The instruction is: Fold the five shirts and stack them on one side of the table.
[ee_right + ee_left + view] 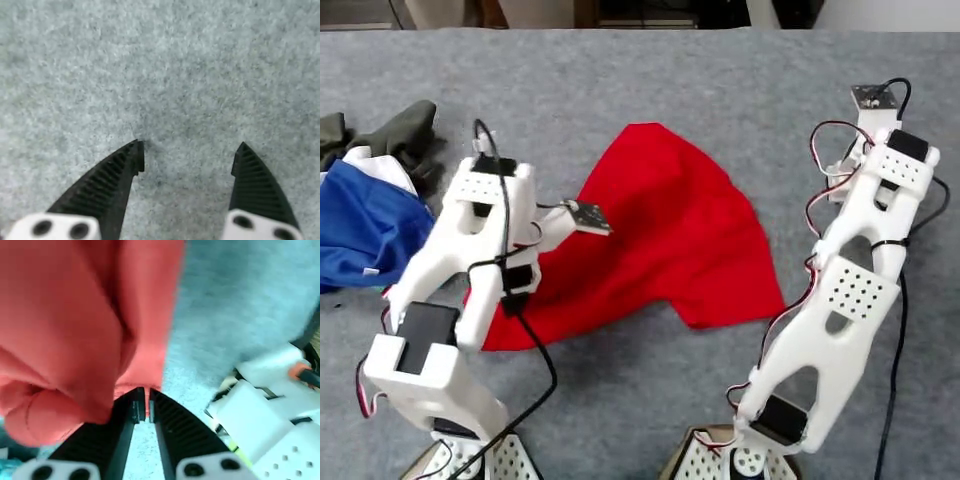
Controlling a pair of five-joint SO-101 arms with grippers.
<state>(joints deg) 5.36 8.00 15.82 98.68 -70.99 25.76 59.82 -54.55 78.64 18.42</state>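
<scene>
- Grey felt covers the counter (720,70) from edge to edge. No folded shirt or finished stack lies on it, so the task looks barely begun, with every fold and the stacking still to do.
- At the centre lies the red shirt (660,230), loose and unfolded. Its long axis runs roughly from 8 o'clock to 3 o'clock, and a rounded peak points to 12 o'clock. The broad lower edge faces the arms at 6 o'clock.
- At 3 o'clock stands the right arm (850,290), just beside the red shirt and not touching it. Its jaws are spread wide over bare counter with nothing between them.
- Over the 8 o'clock corner of the red shirt leans the left arm (460,260). Its jaws are pressed together with the red cloth bunched beside them.
- At 9 o'clock, a blue shirt (365,225) lies crumpled with a white patch showing.
- At 10 o'clock, a dark green garment (405,130) is heaped against the blue shirt, also unfolded.
</scene>
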